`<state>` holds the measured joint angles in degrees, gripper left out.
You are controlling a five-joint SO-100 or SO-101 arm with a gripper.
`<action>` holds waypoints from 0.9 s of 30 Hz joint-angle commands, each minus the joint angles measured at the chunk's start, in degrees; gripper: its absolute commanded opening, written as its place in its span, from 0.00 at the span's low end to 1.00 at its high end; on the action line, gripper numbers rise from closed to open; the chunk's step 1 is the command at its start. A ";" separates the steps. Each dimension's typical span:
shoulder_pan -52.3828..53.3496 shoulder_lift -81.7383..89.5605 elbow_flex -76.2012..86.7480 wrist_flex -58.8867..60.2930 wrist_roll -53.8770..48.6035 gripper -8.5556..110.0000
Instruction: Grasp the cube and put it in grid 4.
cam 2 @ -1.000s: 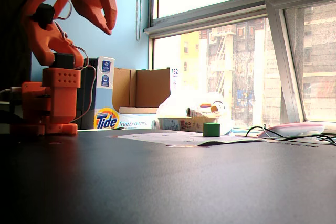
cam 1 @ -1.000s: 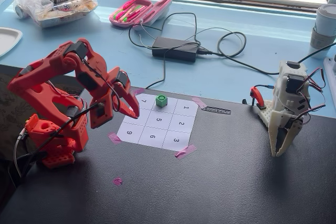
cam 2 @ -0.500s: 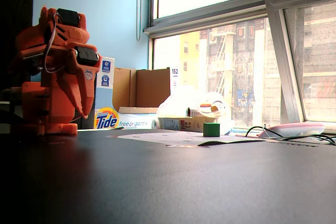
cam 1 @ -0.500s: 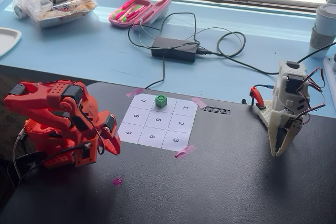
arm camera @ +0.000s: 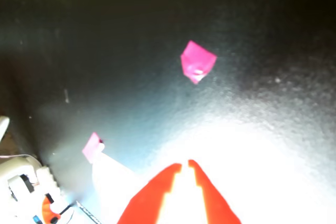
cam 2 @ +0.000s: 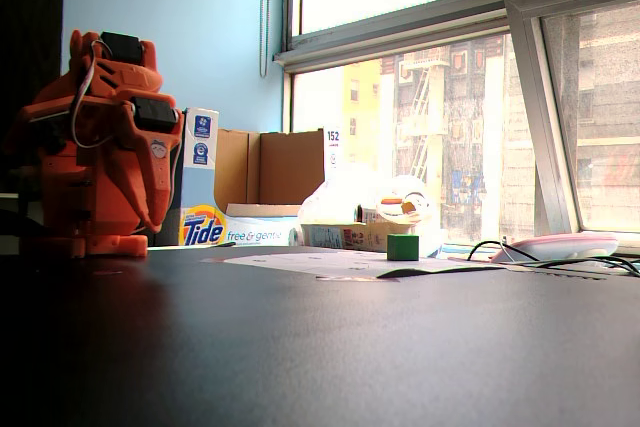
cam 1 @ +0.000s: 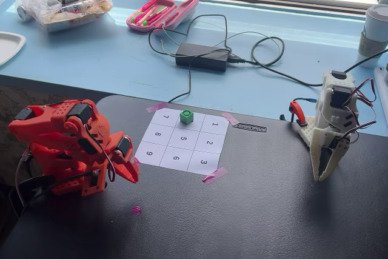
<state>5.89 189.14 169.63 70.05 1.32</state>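
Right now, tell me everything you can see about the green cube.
The cube is small, bright green and looks like plastic, with a dark round mark on its top face. It sits flat and upright on the white numbered sheet, in the top middle cell between 7 and 1, its digit covered. Nothing else touches it; the gripper is folded down well away near the arm's base. In another fixed view it shows as a plain green block.

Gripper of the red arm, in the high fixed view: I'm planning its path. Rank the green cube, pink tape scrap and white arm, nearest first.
From the gripper:
1. Pink tape scrap, just below it on the black mat.
2. Green cube, up right, on the numbered sheet.
3. White arm, far right edge.
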 commanded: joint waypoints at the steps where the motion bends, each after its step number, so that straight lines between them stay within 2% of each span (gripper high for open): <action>1: -0.35 0.09 1.67 2.37 -0.79 0.07; 27: 0.18 0.09 1.49 3.60 0.35 0.07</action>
<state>5.89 189.40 170.16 69.96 1.32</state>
